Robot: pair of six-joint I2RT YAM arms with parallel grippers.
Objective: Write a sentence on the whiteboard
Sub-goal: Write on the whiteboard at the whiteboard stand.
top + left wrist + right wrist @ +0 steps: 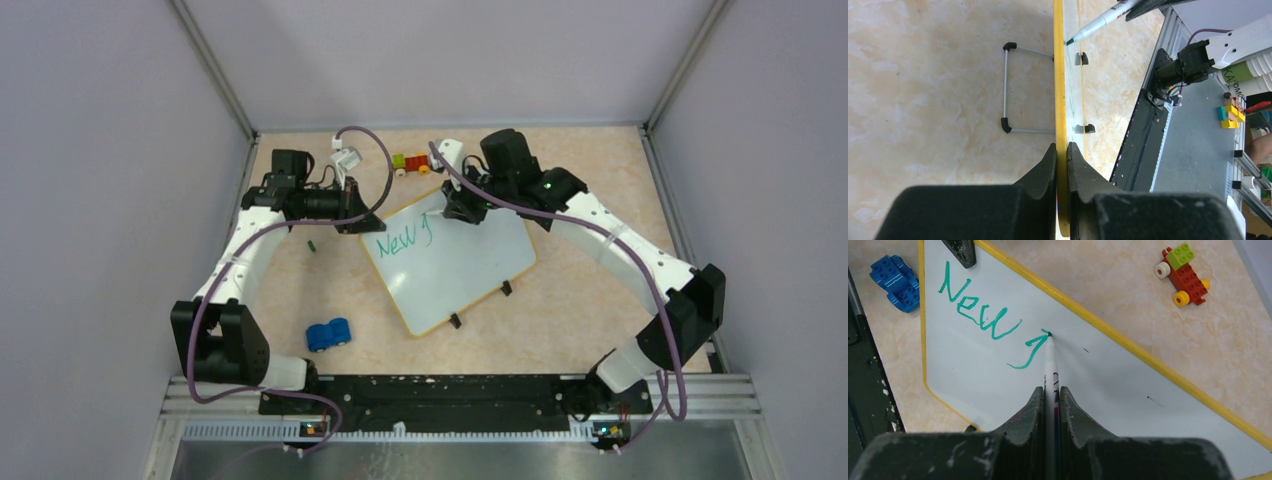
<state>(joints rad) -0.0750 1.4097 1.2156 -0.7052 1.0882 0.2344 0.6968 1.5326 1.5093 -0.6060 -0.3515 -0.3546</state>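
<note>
The whiteboard (pixel 460 270) lies tilted in the middle of the table, white with a yellow rim. On it the sentence (pixel 398 240) reads "New" plus a "j" stroke in green; it also shows in the right wrist view (pixel 980 315). My left gripper (pixel 358 217) is shut on the board's yellow rim (pixel 1062 165) at its far left corner. My right gripper (pixel 455 205) is shut on a white marker (pixel 1050 370), its green tip touching the board at the top of the "j". The marker (pixel 1098 22) also shows in the left wrist view.
A blue toy car (pixel 328 334) lies left of the board's near corner. A red, yellow and green brick vehicle (pixel 412 163) sits beyond the board. A small green cap (pixel 311 244) lies on the table at left. Black clips (pixel 506 288) sit on the board's near edge.
</note>
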